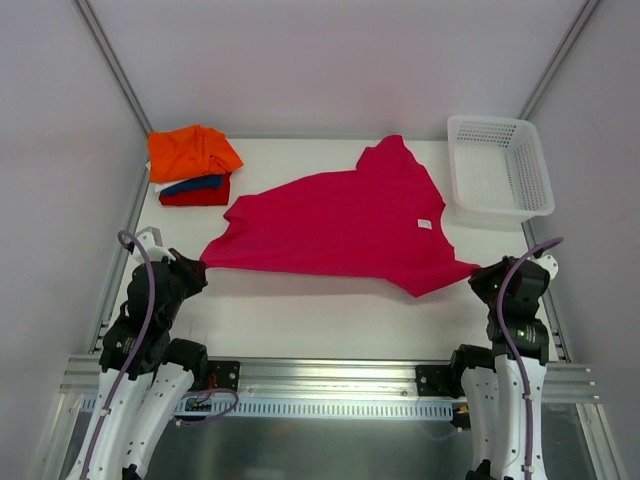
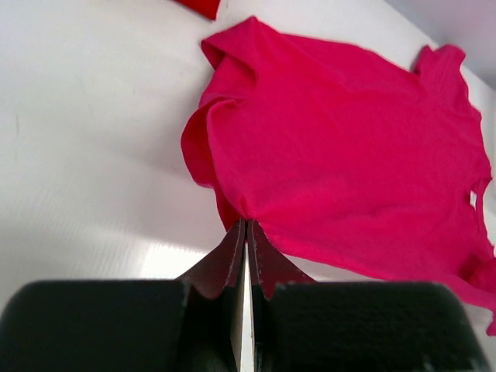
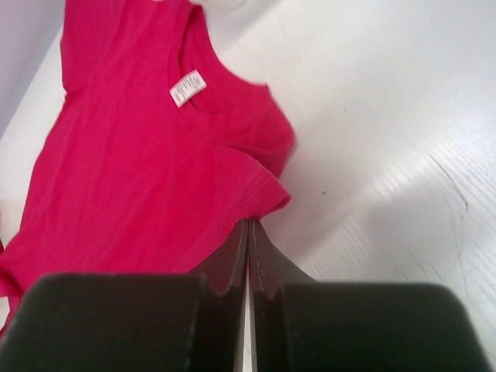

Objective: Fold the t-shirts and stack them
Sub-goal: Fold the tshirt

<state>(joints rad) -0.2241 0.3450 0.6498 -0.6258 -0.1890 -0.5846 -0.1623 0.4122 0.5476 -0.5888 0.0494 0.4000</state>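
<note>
A large magenta-pink t-shirt lies spread across the middle of the table, collar and white label toward the right. My left gripper is shut on the shirt's near left corner, and the cloth fans out from the tips. At the near right, my right gripper is shut on a sleeve hem of the same shirt. At the back left sits a stack of folded t-shirts: orange on top, dark blue and red below.
A white mesh basket stands at the back right corner, close to the shirt's upper sleeve. Metal frame posts and grey walls enclose the table on the left, right and back. A corner of the red folded shirt shows in the left wrist view.
</note>
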